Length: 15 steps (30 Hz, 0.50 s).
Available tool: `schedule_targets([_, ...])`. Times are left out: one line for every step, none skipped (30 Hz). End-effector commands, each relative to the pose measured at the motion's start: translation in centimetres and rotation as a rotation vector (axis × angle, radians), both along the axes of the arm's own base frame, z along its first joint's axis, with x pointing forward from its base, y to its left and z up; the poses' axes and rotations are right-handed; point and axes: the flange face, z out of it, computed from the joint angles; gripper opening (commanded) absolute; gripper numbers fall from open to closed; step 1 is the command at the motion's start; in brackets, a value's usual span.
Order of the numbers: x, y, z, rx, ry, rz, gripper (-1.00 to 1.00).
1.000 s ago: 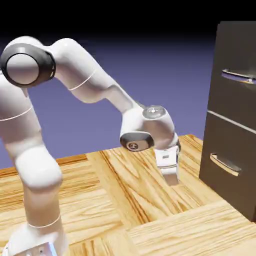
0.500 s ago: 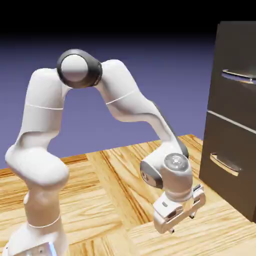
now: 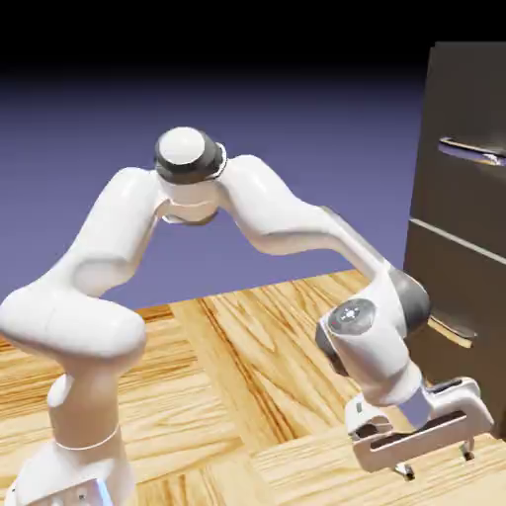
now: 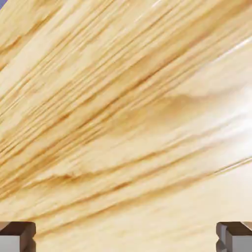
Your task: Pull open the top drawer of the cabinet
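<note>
Bending up, over and down like a big bridge, the white arm (image 3: pixel 188 212) starts at the exterior view's left. Its bottom part stands straight up near the lower left corner. Then comes a fat, round bend, and from there the arm leans up and to the right to a dark and white joint, its highest spot. After that it slopes down to the right, getting thinner, to a wrist with a round silver cap. The hand hangs low at the lower right, tipped a bit, with its wide bar slanting up to the right. The gripper (image 3: pixel 437 463) points down at the wooden table top (image 4: pixel 123 123). Its two fingers are wide apart, as far as they go, and nothing is between them. At the far right is the tall dark cabinet (image 3: pixel 464 227). The top drawer (image 3: pixel 464 183) is up high on it, well above the hand, and shut. Its shiny handle (image 3: pixel 472 151) is apart from the fingers. The hand covers part of the lower drawer (image 3: pixel 445 282).
</note>
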Motion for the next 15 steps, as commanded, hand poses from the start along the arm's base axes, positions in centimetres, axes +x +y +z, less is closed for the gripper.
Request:
schedule_targets([0.7, 0.1, 1.3, -0.021, -0.044, -0.006, 0.00])
schedule_targets([1.5, 0.4, 2.7, -0.042, -0.090, -0.008, 0.00])
schedule_targets([2.3, 0.8, 4.2, -0.062, -0.138, -0.006, 0.00])
schedule_targets([3.1, 1.4, 5.7, -0.082, -0.186, 0.000, 0.00])
schedule_targets([4.0, 2.0, 7.2, -0.102, -0.235, 0.010, 0.00])
schedule_targets([4.9, 2.9, 8.8, -0.120, -0.286, 0.023, 0.00])
schedule_targets([5.8, 3.9, 10.4, -0.138, -0.336, 0.042, 0.00])
schedule_targets([6.6, 5.1, 12.1, -0.154, -0.388, 0.064, 0.00])
schedule_targets([7.5, 6.4, 13.7, -0.169, -0.439, 0.090, 0.00])
schedule_targets([8.4, 8.0, 15.4, -0.183, -0.490, 0.120, 0.00])
schedule_targets([9.2, 9.7, 17.0, -0.196, -0.542, 0.154, 0.00])
schedule_targets([10.0, 11.5, 18.6, -0.206, -0.592, 0.192, 0.00])
schedule_targets([10.7, 13.6, 20.2, -0.215, -0.642, 0.233, 0.00])
schedule_targets([11.4, 15.9, 21.7, -0.223, -0.691, 0.279, 0.00])
schedule_targets([12.0, 18.3, 23.2, -0.228, -0.739, 0.328, 0.00])
